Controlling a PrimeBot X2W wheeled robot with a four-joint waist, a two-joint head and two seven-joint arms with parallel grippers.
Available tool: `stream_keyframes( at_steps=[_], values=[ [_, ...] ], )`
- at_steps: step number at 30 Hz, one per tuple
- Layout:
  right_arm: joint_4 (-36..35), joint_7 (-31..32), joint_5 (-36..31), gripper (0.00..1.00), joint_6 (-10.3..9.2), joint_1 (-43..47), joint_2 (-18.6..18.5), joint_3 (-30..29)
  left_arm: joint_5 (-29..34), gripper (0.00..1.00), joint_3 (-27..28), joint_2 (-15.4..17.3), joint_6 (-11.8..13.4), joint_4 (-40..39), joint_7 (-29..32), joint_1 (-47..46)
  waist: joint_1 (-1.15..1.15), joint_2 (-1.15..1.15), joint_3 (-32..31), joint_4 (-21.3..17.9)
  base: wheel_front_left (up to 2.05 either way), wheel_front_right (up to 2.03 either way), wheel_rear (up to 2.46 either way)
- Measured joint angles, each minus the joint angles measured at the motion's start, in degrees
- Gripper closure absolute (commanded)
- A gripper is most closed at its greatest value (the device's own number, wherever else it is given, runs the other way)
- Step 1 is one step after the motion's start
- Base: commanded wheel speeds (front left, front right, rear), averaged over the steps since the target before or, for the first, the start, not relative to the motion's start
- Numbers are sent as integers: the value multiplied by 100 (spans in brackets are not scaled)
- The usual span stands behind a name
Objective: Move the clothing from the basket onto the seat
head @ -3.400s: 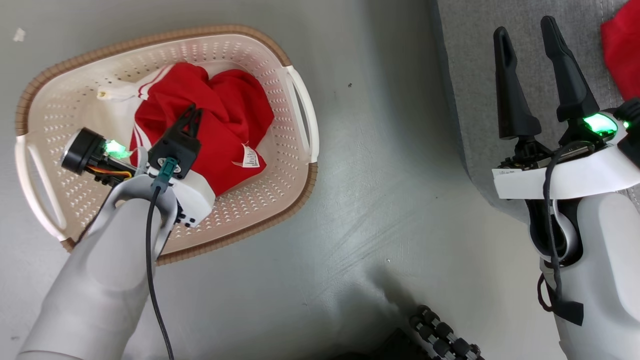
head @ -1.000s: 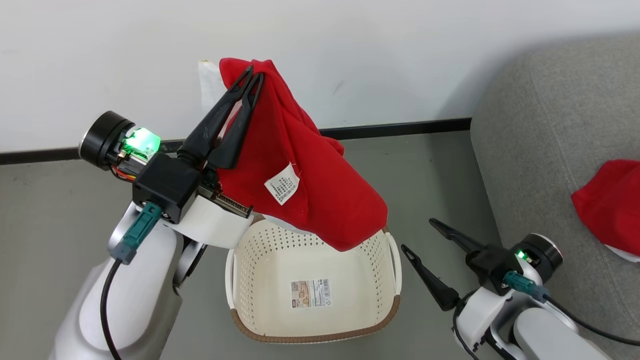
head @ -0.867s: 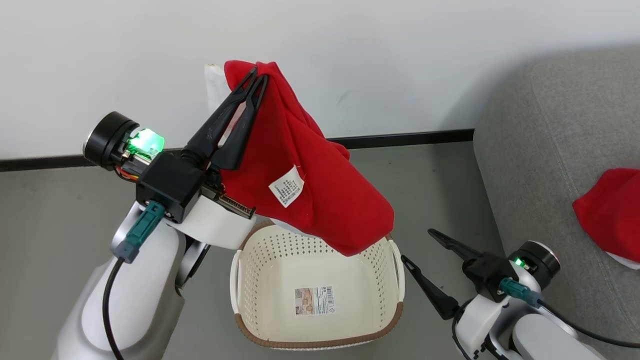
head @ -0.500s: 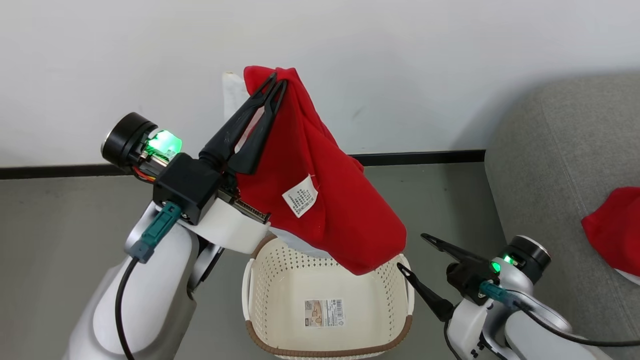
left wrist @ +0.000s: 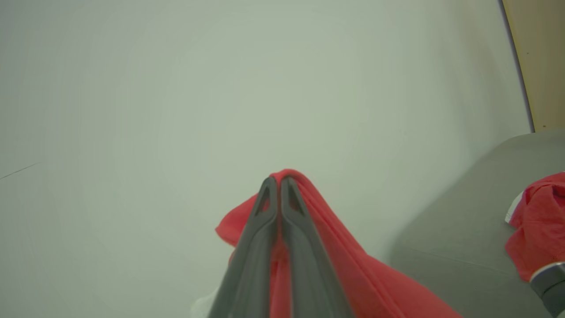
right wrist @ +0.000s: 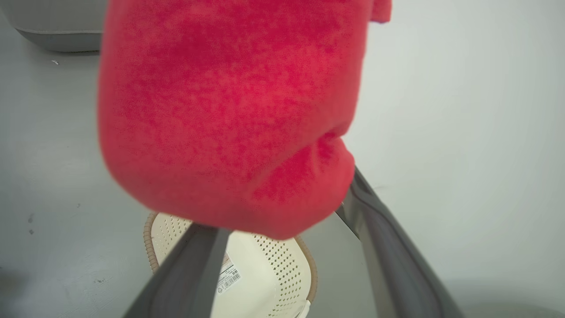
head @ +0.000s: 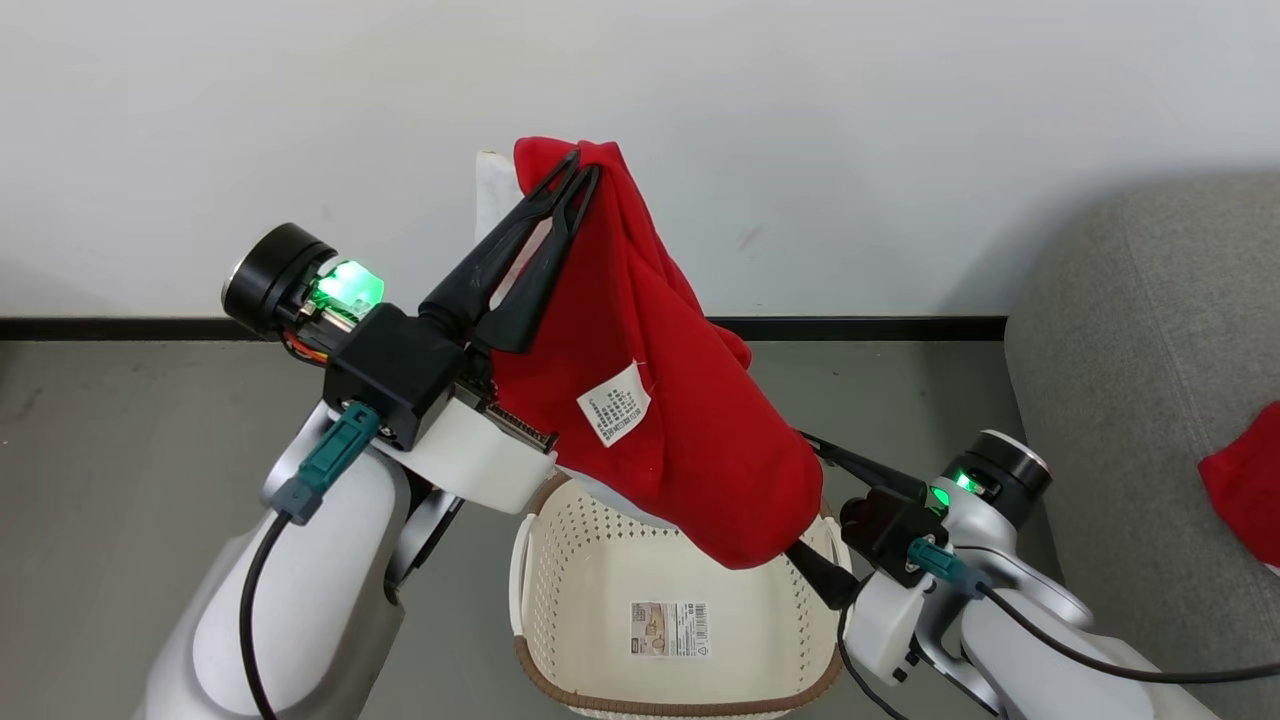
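The clothing (head: pixel 690 420) is soft, fuzzy and red, with a small white tag (head: pixel 613 403). It hangs in the air from the left gripper (head: pixel 578 172), whose long dark fingers are pressed together on its top fold. The holey cream basket (head: pixel 560 600) sits on the floor (head: pixel 120 450) at 6 o'clock, under it. The right gripper (right wrist: pixel 280 198) is spread wide, one finger on each side of the cloth's low end. The grey seat (head: pixel 1130 400) is at 3 o'clock, with another red piece (head: pixel 1240 480) on it.

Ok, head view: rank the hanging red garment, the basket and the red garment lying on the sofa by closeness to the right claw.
1. hanging red garment: its lower end at the open right claw.
2. basket: just below, left.
3. other red garment, on the sofa: far right.
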Motion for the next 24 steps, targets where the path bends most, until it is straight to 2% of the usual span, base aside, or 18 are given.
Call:
stream_keyframes(
  at_steps=[13,20,21,22,23,24],
  values=[
    [-643,-2,-465,0,0,-29,-30,-177,0,100,3,29,2,-41,101,0,0,0,50,-4,0,0,0],
    [-929,-5,-504,0,0,-30,-44,130,-1,100,4,30,3,-58,151,1,0,0,66,-52,0,0,0],
    [-976,-7,-504,17,0,-34,-13,153,-1,100,1,27,3,-59,151,1,0,0,67,-57,0,0,0],
    [-1021,-7,-503,17,0,-38,22,178,-4,100,-4,25,3,-59,152,1,0,0,68,-61,0,0,0],
    [-1076,-7,-503,51,0,-42,55,201,-9,100,-8,25,3,-58,160,2,0,0,69,-64,0,0,0],
    [-1140,-8,-502,60,0,-54,80,220,-11,100,-8,27,3,-57,179,7,0,0,71,-67,0,0,0]
  ],
)
